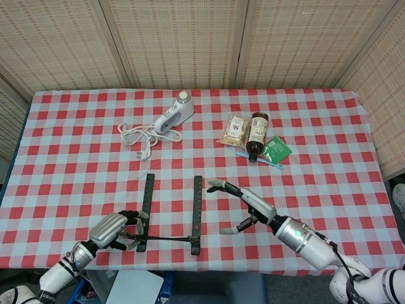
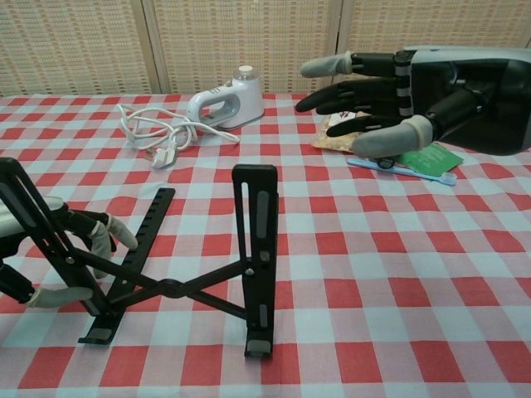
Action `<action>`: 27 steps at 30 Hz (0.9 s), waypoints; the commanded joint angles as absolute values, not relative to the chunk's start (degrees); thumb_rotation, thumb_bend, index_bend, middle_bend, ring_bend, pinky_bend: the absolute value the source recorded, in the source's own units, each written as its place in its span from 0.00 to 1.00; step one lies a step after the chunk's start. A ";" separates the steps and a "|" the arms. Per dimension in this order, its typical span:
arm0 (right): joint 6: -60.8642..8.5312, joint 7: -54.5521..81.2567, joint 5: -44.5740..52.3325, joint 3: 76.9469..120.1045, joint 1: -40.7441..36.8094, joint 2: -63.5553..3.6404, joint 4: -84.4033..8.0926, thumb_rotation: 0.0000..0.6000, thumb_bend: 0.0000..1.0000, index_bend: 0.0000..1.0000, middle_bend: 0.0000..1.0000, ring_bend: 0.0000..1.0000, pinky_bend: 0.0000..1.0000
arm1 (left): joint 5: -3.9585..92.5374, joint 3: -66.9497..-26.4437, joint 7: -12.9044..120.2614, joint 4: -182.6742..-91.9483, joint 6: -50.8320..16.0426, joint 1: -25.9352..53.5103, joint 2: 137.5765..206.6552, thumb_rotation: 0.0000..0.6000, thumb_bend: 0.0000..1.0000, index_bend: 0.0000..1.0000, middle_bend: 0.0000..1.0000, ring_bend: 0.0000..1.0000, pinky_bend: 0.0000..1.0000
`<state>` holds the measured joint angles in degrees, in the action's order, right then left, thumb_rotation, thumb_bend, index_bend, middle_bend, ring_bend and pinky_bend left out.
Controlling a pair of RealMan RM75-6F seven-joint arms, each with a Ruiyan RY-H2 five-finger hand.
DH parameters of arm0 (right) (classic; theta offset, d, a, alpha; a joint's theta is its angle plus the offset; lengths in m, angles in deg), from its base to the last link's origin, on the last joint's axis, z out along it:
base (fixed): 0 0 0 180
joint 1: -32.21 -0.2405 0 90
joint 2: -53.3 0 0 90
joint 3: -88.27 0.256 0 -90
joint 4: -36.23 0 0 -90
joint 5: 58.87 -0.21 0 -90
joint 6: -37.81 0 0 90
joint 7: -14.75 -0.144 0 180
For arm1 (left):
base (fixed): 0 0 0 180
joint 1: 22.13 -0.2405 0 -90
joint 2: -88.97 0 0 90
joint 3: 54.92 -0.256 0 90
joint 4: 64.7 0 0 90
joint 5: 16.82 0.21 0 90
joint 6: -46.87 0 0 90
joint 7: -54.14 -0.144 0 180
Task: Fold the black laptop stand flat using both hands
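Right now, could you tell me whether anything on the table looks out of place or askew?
Only the brown bottle stands out: it lies on its side among the packets instead of upright. The laptop stand is still unfolded, as expected.

white garment steamer (image 1: 173, 114) with coiled cord (image 1: 138, 135) left of brown bottle (image 1: 256, 132); snack packet (image 1: 235, 130) just left, green sachet (image 1: 276, 150) right, blue toothbrush (image 1: 259, 159) below.

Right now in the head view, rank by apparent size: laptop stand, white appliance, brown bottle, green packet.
1. laptop stand
2. white appliance, body only
3. brown bottle
4. green packet; the bottle covers part of it, so the last two are close.
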<state>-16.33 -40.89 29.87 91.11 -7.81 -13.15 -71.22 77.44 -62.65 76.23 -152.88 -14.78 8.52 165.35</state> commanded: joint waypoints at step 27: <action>-16.05 -38.83 29.95 90.69 -6.89 -12.67 -72.10 1.00 0.00 0.09 0.17 0.04 0.08 | 79.34 -62.87 75.29 -151.12 -16.39 7.99 166.12 1.00 0.38 0.47 0.24 0.25 0.27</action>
<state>-16.05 -38.83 29.96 90.70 -6.89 -12.67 -72.10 79.17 -62.83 75.73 -151.23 -16.15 8.09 166.18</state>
